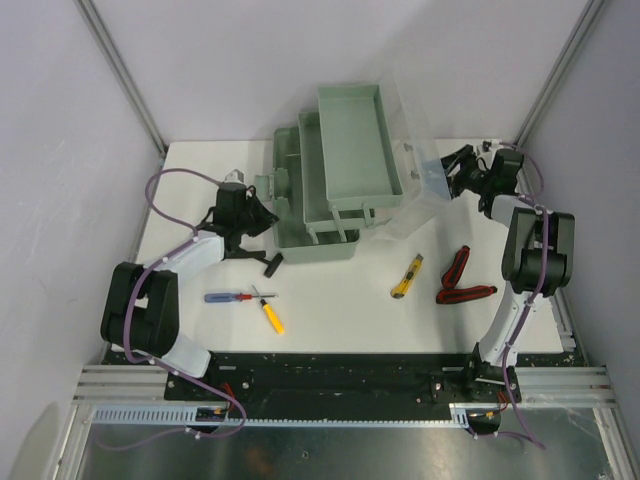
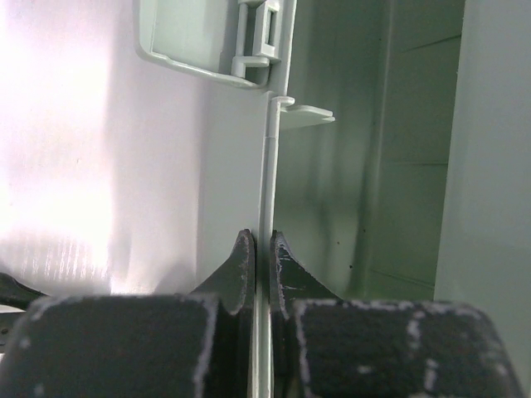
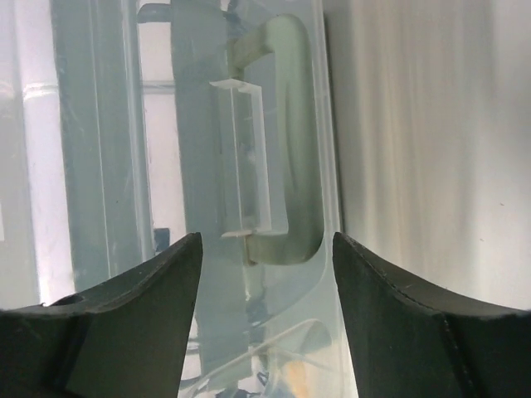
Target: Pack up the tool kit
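The sage-green tool kit box (image 1: 312,225) stands open at the back middle of the table, its inner tray (image 1: 355,140) lifted. Its clear lid (image 1: 412,125) hangs open to the right. My left gripper (image 1: 262,215) is at the box's left side, shut on the thin edge of the box wall (image 2: 267,166). My right gripper (image 1: 455,165) is open beside the lid. In the right wrist view the clear lid (image 3: 249,332) and the green handle (image 3: 297,166) lie between the spread fingers (image 3: 166,282), which do not touch them.
On the table in front of the box lie a blue-handled screwdriver (image 1: 225,297), a yellow-handled screwdriver (image 1: 271,317), a black hammer (image 1: 272,262), a yellow knife (image 1: 407,277) and red pliers (image 1: 460,280). White walls close in the back and both sides.
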Action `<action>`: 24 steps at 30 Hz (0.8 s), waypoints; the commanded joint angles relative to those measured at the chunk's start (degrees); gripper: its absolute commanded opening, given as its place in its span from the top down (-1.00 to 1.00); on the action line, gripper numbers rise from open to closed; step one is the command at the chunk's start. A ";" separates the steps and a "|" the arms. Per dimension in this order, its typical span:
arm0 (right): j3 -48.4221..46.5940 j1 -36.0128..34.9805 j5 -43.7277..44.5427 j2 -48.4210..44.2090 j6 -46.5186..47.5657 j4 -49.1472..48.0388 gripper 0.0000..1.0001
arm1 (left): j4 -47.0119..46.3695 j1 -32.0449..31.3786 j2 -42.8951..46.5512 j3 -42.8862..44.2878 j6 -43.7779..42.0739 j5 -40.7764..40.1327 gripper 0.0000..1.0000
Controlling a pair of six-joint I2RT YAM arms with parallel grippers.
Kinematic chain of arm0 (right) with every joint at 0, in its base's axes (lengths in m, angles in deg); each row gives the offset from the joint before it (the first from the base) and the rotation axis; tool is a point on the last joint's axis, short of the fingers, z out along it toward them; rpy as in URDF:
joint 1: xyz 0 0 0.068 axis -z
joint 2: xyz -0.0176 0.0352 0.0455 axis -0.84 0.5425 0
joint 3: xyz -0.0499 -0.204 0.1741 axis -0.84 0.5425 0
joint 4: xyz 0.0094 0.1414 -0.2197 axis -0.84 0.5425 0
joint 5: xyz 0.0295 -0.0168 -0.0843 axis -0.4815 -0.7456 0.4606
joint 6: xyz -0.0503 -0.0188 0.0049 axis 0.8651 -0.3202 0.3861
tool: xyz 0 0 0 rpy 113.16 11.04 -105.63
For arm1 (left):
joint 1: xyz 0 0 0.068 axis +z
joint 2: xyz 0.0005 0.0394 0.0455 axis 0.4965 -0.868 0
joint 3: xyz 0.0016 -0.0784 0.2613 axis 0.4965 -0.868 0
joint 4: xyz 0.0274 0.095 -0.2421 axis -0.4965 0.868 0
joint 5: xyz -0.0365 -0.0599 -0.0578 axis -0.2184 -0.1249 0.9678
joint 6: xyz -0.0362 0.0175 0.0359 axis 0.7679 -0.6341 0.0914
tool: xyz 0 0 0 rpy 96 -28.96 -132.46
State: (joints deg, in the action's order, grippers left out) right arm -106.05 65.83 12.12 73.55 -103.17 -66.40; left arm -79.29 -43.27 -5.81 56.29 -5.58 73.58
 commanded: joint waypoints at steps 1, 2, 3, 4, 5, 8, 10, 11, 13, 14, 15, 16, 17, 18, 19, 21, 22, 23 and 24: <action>-0.44 -0.10 1.06 -5.28 9.46 8.86 -0.39 | 3.42 1.52 -0.22 1.12 -1.14 -1.77 1.00; -0.46 -0.22 1.27 -5.34 10.25 9.76 -0.39 | 3.40 1.49 -0.41 1.18 -1.26 -1.48 1.00; -0.47 -0.41 1.59 -5.28 10.83 10.43 -0.40 | 3.40 1.51 -0.64 1.26 -1.45 -1.08 1.00; -0.48 -0.59 2.06 -5.25 11.38 11.11 -0.40 | 3.39 1.49 -0.84 1.38 -1.59 -0.69 1.00; -0.44 -0.82 2.64 -5.15 11.87 11.98 -0.39 | 3.39 1.47 -1.12 1.45 -1.70 -0.42 1.00; -0.09 -0.87 4.51 -4.55 13.64 14.20 -0.38 | 3.34 1.53 -1.36 1.50 -1.80 -0.03 1.00; 0.43 -0.71 5.50 -4.16 14.88 15.23 -0.37 | 3.38 1.52 -1.28 1.40 -1.98 -0.07 1.00; 0.67 -0.61 5.99 -3.99 15.60 15.76 -0.37 | 3.38 1.53 -1.29 1.37 -2.07 -0.15 1.00; 1.14 -0.52 6.45 -3.64 16.78 16.10 -0.36 | 3.39 1.54 -1.20 1.21 -2.21 -0.32 1.00; 1.21 -0.47 6.68 -3.47 17.34 16.46 -0.35 | 3.34 1.54 -1.25 1.14 -2.23 -0.32 1.00; 1.28 -0.41 6.89 -3.38 17.88 16.76 -0.35 | 3.37 1.54 -1.37 1.19 -2.24 -0.27 1.00; 1.32 -0.33 7.12 -3.29 18.46 17.18 -0.34 | 3.38 1.59 -1.52 1.22 -2.25 -0.07 1.00; 1.39 -0.20 7.46 -3.25 19.02 17.70 -0.33 | 3.38 1.57 -1.76 1.32 -2.25 0.20 1.00; 1.55 -0.05 7.72 -3.23 19.51 18.13 -0.31 | 3.39 1.55 -2.11 1.37 -2.25 0.43 1.00; 1.72 0.20 7.93 -3.17 19.90 18.48 -0.30 | 3.39 1.51 -2.46 1.44 -2.21 0.72 1.00; 2.20 0.65 7.85 -3.04 20.44 18.50 -0.28 | 3.37 1.53 -3.09 1.60 -2.20 1.35 1.00; 2.31 0.82 7.96 -2.86 20.80 18.80 -0.28 | 3.33 1.54 -3.43 1.69 -2.31 1.79 1.00; 2.36 0.94 8.32 -2.72 21.33 19.34 -0.27 | 3.32 1.54 -3.78 1.86 -2.50 2.28 1.00; 2.39 1.09 9.25 -2.66 21.94 20.23 -0.26 | 3.31 1.54 -4.08 2.04 -2.64 2.78 1.00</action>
State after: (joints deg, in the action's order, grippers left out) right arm -103.93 66.58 20.51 71.30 -84.44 -47.52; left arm -78.39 -42.59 -6.69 57.39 -7.36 75.83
